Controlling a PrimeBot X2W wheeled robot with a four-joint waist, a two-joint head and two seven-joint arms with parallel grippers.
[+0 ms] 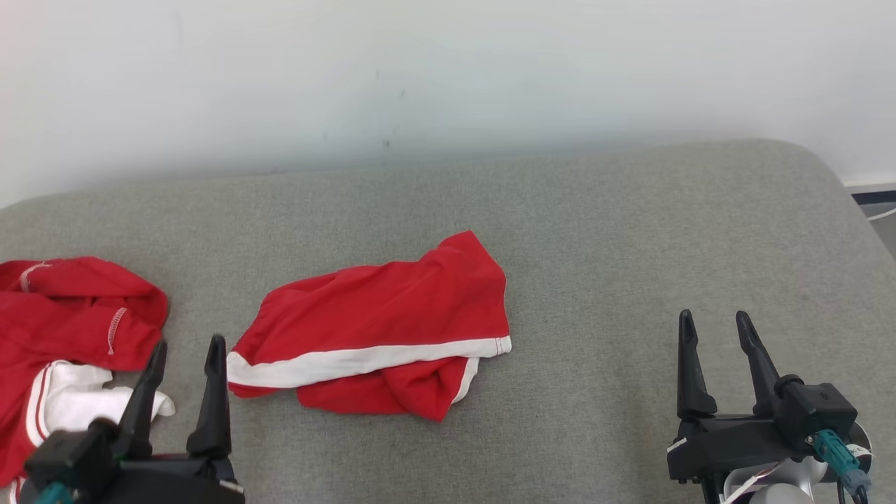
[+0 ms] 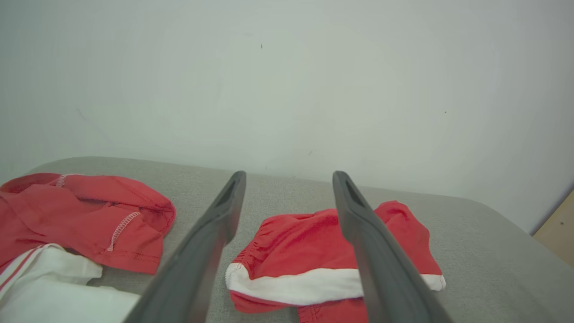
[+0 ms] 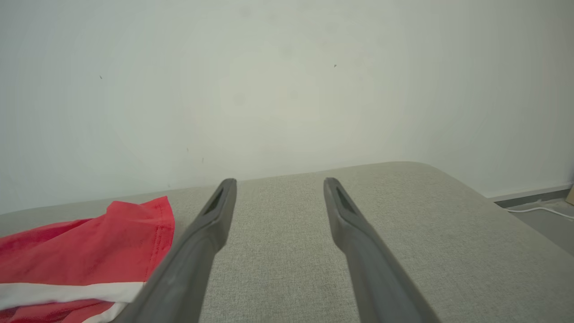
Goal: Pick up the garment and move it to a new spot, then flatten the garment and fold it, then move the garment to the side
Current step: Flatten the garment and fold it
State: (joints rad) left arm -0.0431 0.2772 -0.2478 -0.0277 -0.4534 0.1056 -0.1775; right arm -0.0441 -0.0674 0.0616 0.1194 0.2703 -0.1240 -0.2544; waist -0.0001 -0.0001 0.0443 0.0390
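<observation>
Both end effectors are open and empty: left end effector (image 1: 189, 343) low at my left, right end effector (image 1: 714, 316) far right, well apart from any cloth. The garment (image 1: 378, 329), red shorts with a white stripe, lies bunched mid-way across the grey padded surface (image 1: 630, 231), one part tucked under the front edge. I read it as placed but not yet flat.

Risks as I see them:
- The left fingers sit just beside the red-and-white pile (image 1: 63, 329). A sloppy reach snags the white cloth or grabs the wrong piece.
- Pinching only the top layer drags the tucked part along, so the wrinkle stays and the fold comes out crooked.
- Right arm has a long reach, and uneven pull between arms would skew the shorts or slide them into the pile.
</observation>
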